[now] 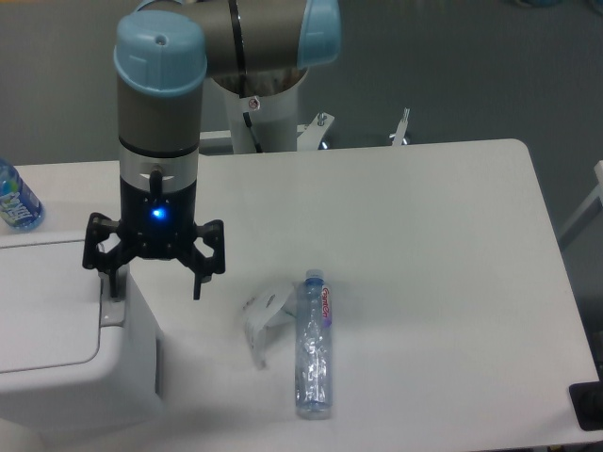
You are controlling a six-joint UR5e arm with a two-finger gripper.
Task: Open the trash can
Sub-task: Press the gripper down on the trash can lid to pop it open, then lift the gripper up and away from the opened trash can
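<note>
The trash can (57,320) is a large white boxy bin at the left front of the table, cut off by the left edge of the frame. Its flat lid panel (42,301) lies shut, with a small grey push tab (112,312) at the lid's right edge. My gripper (153,281) points down at a slant over the bin's right edge, jaws spread wide and empty. Its left finger (106,275) hangs just above the grey tab; whether it touches is unclear. Its right finger (199,281) hangs beyond the bin's right side, over the table.
A clear crushed plastic bottle (314,348) lies on the white table (424,245) right of the bin. A crumpled clear wrapper (265,314) lies beside it. A blue-labelled bottle (15,200) stands at the far left edge. The arm's base (268,113) is at the back.
</note>
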